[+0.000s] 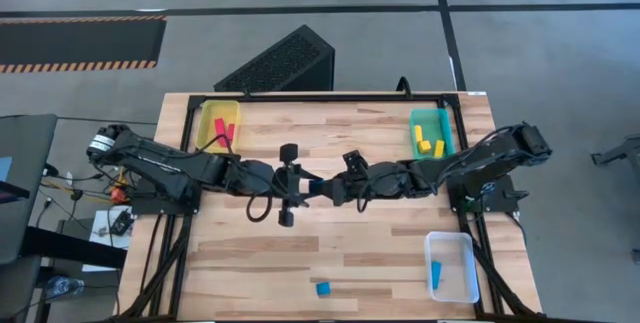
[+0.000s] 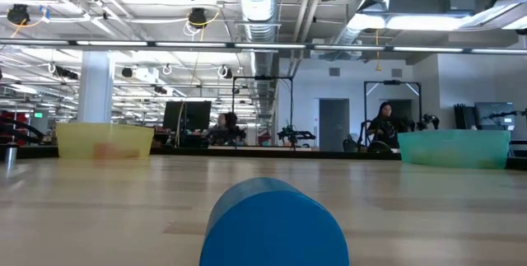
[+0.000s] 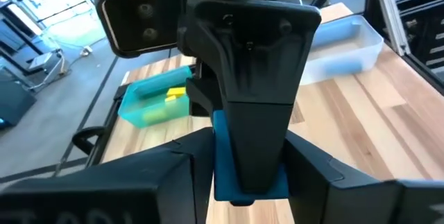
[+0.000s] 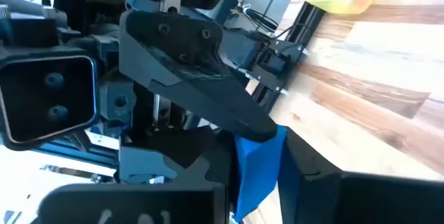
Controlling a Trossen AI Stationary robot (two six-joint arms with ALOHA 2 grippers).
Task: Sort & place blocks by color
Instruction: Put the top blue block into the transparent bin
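At table centre, a blue block [image 1: 314, 185] is passing between the left gripper [image 1: 290, 185] and right gripper [image 1: 335, 189], arms stretching level from nine and three o'clock. The right jaws are closing narrowly on it. Judged light, rigid and smooth, it is best pinched across flat faces.

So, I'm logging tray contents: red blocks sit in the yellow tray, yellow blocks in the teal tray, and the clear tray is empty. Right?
Not quite. In the high view the clear tray holds one blue block, so it is not empty. The rest stands: red blocks in the yellow tray, yellow blocks in the teal tray.
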